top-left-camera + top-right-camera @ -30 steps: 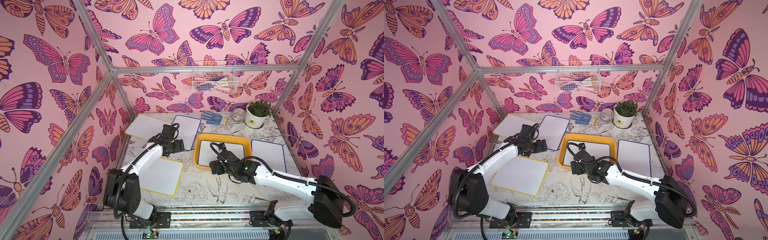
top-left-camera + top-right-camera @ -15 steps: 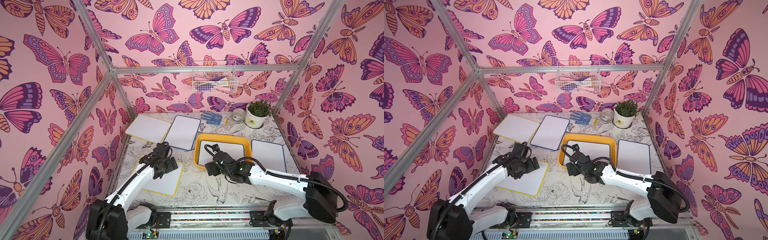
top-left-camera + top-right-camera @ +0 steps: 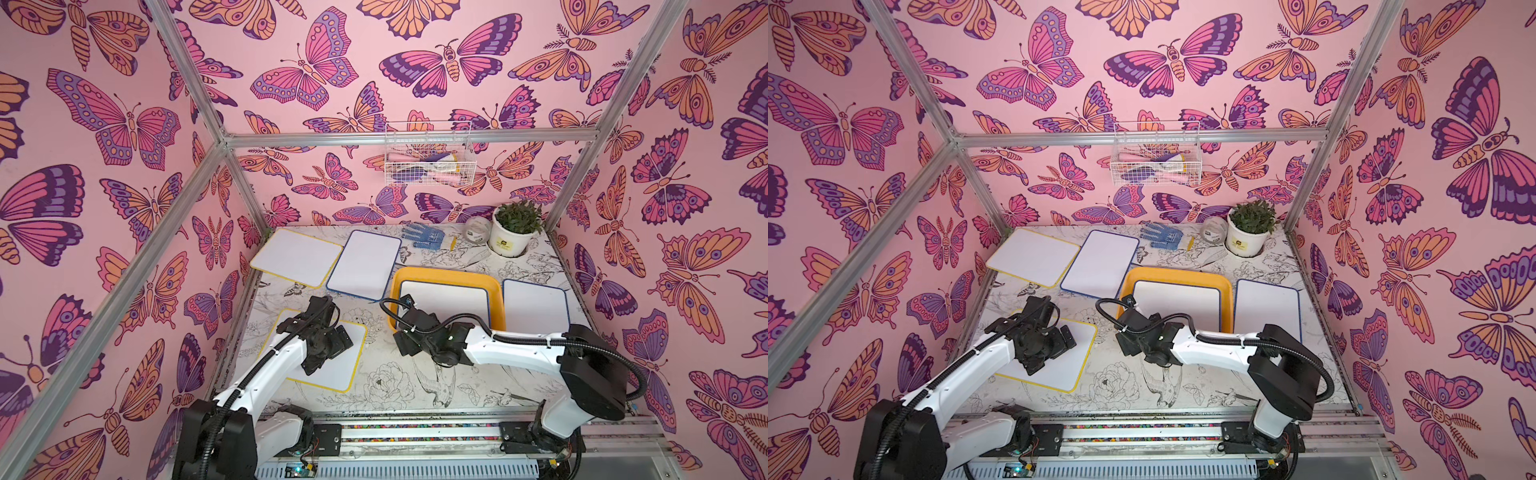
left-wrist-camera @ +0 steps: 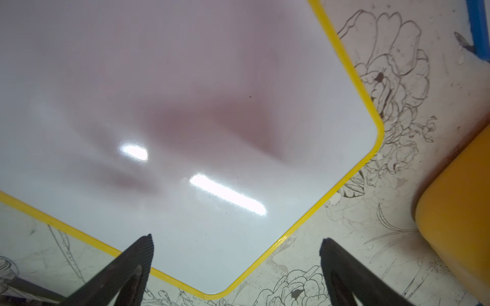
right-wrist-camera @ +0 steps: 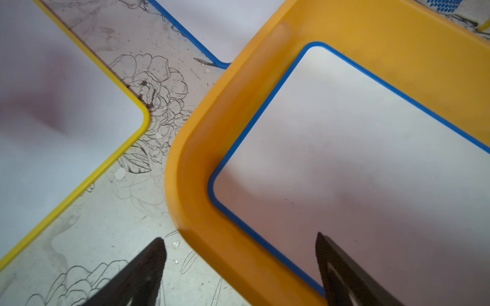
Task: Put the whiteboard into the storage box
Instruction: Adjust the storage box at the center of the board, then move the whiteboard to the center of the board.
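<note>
Over the near yellow-framed whiteboard (image 4: pixel 185 106): left gripper (image 4: pixel 236 238), jaws wide apart, nothing between them. One fingertip is above the board's face, the other past its edge above the table (image 4: pixel 358 212). Board lies flat on the near left part of the table.

Right gripper (image 5: pixel 238 235): jaws likewise spread, empty. It straddles the near left corner of the storage box (image 5: pixel 201 148), one finger over bare table, the other over the blue-framed whiteboard (image 5: pixel 358 159) lying flat inside the box. Contact with the rim: cannot tell.

Both top views: box sits mid-table, apart from the yellow-framed board, a strip of table between them. The board inside covers most of the box floor.

Further out: second blue-framed board (image 3: pixel 536 305) just beside the box on its right. Third blue-framed board (image 3: pixel 365 264) and second yellow-framed board (image 3: pixel 297 255) close side by side at back left. Back right: blue-dotted glove (image 3: pixel 424 235), potted plant (image 3: pixel 513 228). Wire basket (image 3: pixel 428 166) hangs on the back wall.
</note>
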